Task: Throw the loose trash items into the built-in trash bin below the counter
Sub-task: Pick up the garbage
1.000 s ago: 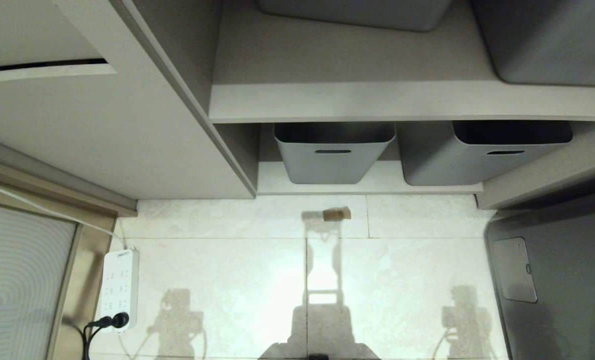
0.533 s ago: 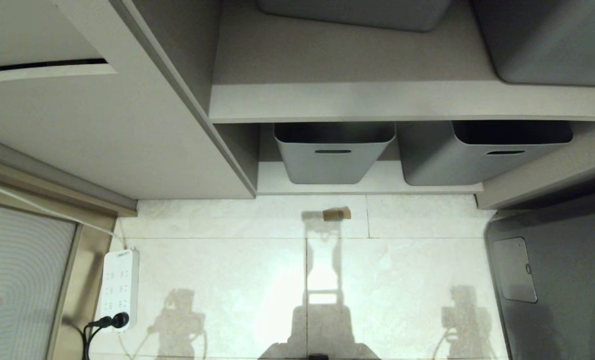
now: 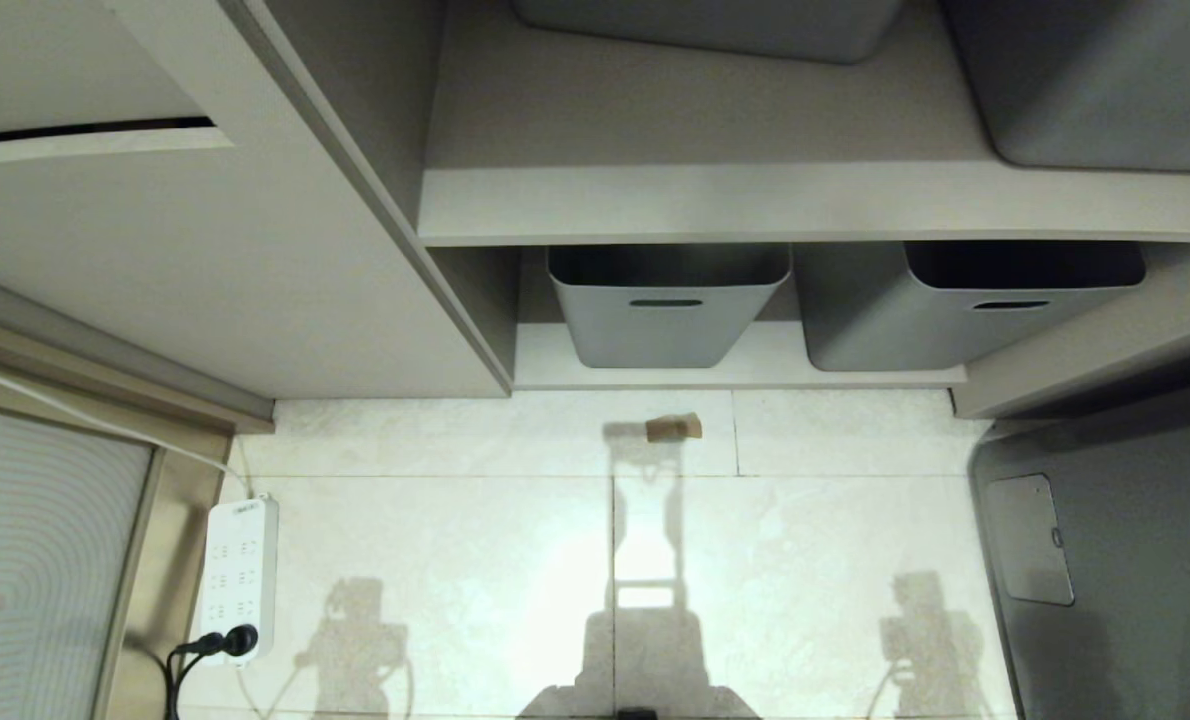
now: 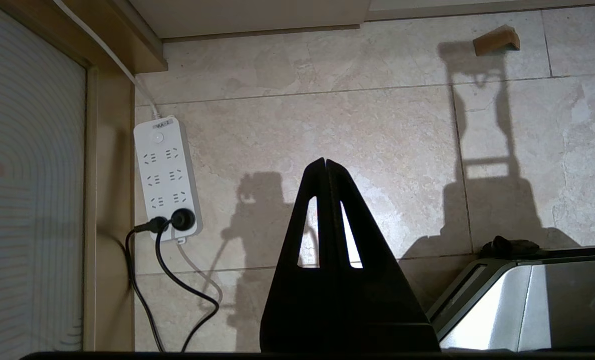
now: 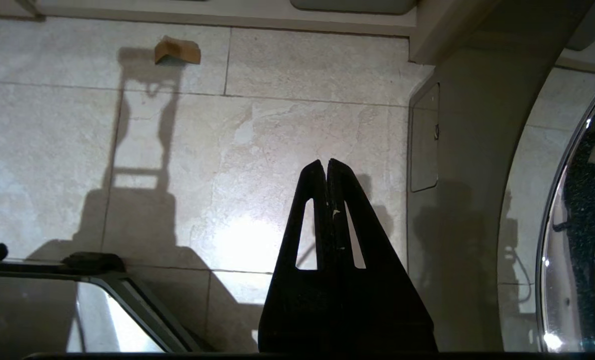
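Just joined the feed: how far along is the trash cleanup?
Nothing looks done. A folded tan cardboard piece lies on the floor tiles in front of the grey tubs. Nothing is in hand: left gripper and right gripper are shut and empty. Picking it up and binning it remain; no bin flap is visible.

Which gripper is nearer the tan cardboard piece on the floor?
Right, narrowly. The right gripper hangs shut, the cardboard piece ahead toward the robot's middle; the left gripper, also shut, sits slightly farther off. Neither touches it.
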You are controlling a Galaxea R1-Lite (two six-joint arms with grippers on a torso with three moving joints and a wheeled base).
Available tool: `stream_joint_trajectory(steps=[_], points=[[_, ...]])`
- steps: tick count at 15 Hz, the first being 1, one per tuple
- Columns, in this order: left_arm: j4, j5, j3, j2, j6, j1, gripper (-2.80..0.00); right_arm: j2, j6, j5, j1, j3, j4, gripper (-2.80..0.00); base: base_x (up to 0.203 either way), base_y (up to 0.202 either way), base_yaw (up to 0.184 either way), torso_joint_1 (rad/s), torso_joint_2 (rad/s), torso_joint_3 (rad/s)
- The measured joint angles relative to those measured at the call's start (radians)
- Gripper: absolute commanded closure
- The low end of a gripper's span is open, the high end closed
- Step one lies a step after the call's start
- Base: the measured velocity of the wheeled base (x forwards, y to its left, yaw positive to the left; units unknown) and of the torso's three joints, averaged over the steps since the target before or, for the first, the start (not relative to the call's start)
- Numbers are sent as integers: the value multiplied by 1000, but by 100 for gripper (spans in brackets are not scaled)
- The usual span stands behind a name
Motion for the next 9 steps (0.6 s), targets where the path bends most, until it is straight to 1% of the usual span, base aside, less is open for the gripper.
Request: stream_joint_trajectory(steps=[6,9], points=[[0,1,0,0,-2,0,0,0,-1,3,0,0,-1,0,0,0,0,0,0,0],[2,11,0,0,-44,0,0,0,27,-25,0,0,0,0,0,0,0,0,0,0]])
